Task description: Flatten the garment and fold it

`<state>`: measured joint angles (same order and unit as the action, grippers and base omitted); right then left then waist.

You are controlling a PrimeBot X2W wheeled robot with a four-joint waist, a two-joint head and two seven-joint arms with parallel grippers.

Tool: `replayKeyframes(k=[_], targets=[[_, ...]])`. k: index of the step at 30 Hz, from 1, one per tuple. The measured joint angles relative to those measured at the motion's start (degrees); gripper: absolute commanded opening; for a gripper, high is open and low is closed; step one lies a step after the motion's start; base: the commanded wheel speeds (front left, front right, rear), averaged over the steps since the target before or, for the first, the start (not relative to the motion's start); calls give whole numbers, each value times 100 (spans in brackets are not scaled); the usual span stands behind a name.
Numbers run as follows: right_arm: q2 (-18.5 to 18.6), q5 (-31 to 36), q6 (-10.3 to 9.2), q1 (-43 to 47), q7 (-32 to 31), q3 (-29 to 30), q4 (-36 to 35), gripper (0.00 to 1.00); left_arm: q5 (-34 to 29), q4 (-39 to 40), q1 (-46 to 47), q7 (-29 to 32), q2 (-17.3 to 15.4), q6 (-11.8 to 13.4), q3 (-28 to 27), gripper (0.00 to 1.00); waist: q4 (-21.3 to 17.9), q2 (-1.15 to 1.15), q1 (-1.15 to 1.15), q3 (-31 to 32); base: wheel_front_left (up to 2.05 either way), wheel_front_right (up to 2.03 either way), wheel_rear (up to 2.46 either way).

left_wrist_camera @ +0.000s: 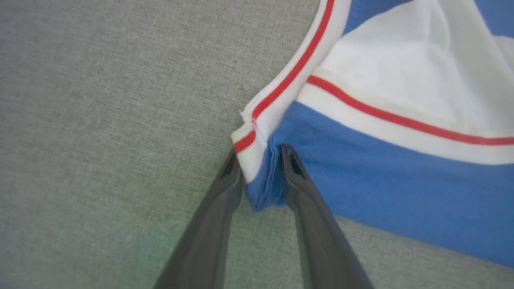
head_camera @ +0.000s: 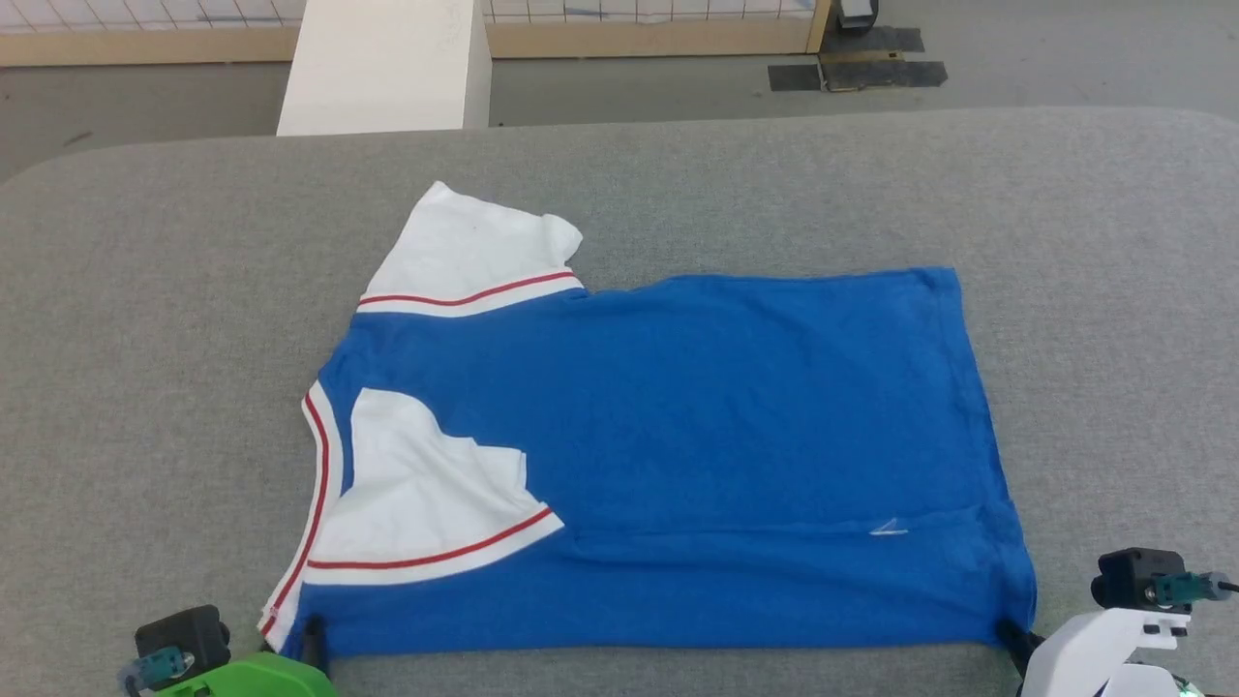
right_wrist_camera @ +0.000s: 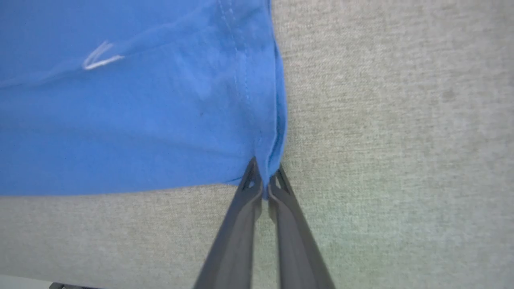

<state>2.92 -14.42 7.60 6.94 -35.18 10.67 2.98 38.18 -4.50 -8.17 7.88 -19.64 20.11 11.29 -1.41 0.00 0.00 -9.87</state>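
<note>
The garment, a bright blue T-shirt, lies flat on the grey table with its collar to the left and its hem to the right. One white red-striped sleeve sticks out at the far side. The other sleeve is folded onto the blue body. My left gripper stands at the near collar corner, jaws parted, with the white-and-blue corner of the garment loose between the fingers. Its dark finger shows at the shirt's near left corner. My right gripper is shut on the garment's near hem corner, also seen as the right gripper.
The grey cloth-covered table runs well beyond the shirt on all but the near side. Past its far edge stand a white block and a wooden-framed mesh fence on a grey floor with black tape patches.
</note>
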Motion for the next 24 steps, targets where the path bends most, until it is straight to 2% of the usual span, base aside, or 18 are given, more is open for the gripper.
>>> replayKeyframes(k=[1, 7, 13, 15, 18, 24], targets=[[0, -23, 0, 1, 65, 0, -3, 100, 0, -12, 1, -52, -1, -40, -11, 100, -5, 0, 0, 19, 0, 0, 0], [-2, -20, -2, 14, 864, -93, -436, 100, -76, 222, 36, -478, -75, -208, -78, 100, -32, 0, 0, 115, 0, 0, 0], [-5, 186, -2, -12, 1986, -414, -942, 100, -606, 513, 750, -959, -522, -465, -45, 100, -52, 0, 0, -2, 0, 0, 0], [0, 334, -2, -103, 2377, -546, -1029, 100, -853, 516, 1201, -1056, -689, -630, 63, 100, -67, 0, 0, -85, 0, 0, 0], [48, 365, -2, -316, 2942, -716, -1088, 100, -1035, 444, 1978, -1065, -768, -876, 245, 100, -88, 0, 0, -247, 0, 0, 0], [204, 380, -2, -698, 3684, -914, -1032, 100, -1172, -136, 3686, -528, -784, -1429, 594, 100, -153, 0, 0, -698, 0, 0, 0]])
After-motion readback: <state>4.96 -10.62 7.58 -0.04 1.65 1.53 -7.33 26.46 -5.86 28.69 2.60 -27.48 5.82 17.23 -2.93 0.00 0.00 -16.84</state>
